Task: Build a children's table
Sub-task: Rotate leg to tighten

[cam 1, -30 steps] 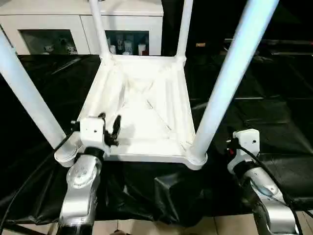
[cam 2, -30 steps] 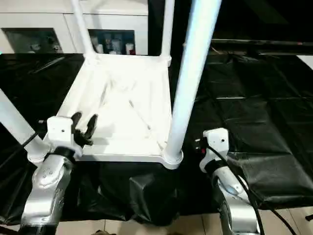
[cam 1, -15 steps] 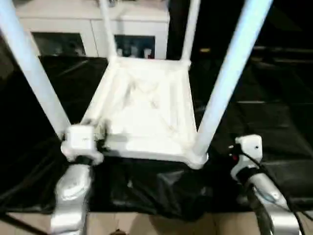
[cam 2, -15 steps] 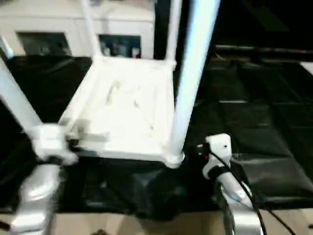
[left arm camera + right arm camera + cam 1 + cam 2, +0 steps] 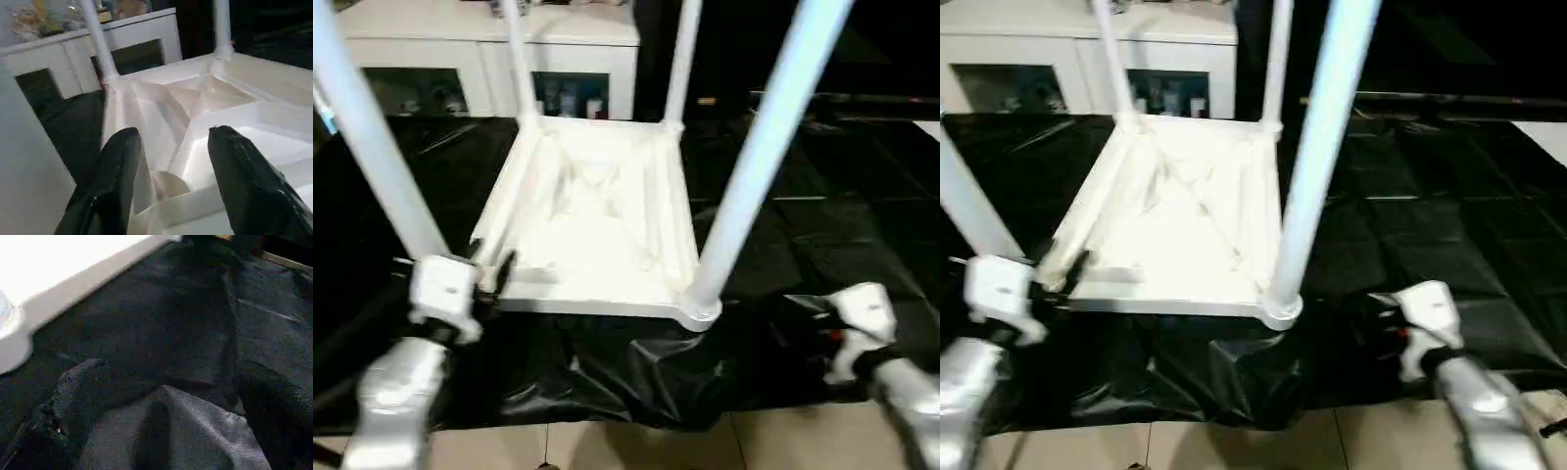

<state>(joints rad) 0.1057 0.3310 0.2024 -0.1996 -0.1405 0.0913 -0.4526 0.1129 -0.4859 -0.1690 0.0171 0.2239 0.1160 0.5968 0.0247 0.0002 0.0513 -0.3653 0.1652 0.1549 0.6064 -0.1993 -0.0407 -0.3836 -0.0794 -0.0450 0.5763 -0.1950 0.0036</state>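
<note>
Blk sheet point(image 5: 822, 235) hides surface; legs point(image 5: 764, 157) cropped.

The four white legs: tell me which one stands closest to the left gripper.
The near-left leg: it rises right beside the left gripper at the upturned tabletop's near-left corner. The other three stand at the remaining corners, farther away.

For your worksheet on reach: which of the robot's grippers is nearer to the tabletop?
Left. The left gripper sits at the tabletop's near left corner, fingers open beside the rim. The right gripper is off to the right, over black sheeting.
</note>
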